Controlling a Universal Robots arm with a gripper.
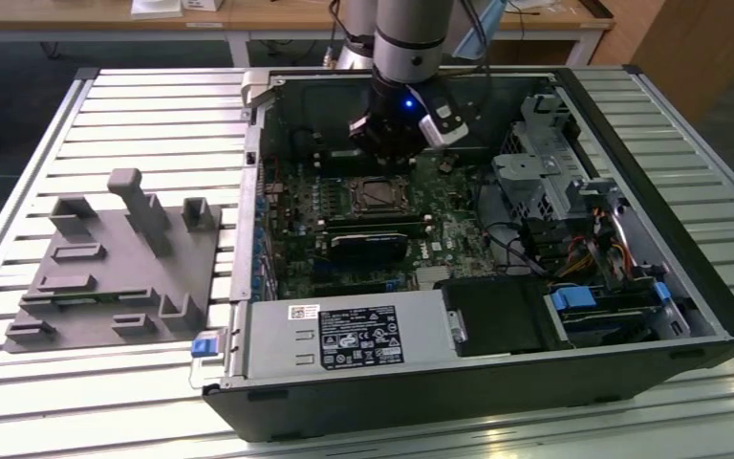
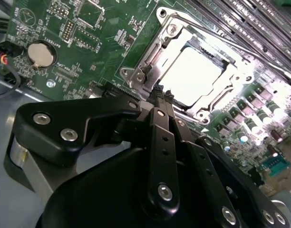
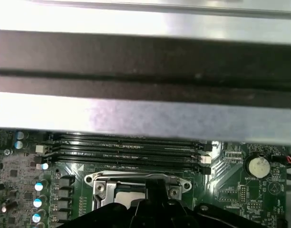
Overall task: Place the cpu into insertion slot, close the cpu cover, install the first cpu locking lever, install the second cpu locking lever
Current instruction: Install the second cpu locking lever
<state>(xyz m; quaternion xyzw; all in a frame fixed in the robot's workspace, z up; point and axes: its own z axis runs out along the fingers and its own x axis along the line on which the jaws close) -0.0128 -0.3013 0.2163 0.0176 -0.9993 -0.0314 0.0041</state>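
- Cpu (image 2: 192, 76) lies flat in the insertion slot (image 2: 233, 90) on the green motherboard (image 2: 98, 33), its top glaring bright in the second wrist view; in the exterior view the slot (image 1: 377, 195) sits mid-board inside the open computer case (image 1: 673, 287)
- cpu cover (image 2: 157, 47) lies folded down around the chip, its silvery frame bordering it
- pincer (image 2: 160, 97) hangs just above the frame's edge, its black fingertips pressed together, grasping nothing
- grey fixture block (image 1: 118, 263) rests on the slatted worktop (image 1: 61, 392), at the exterior view's left of the case
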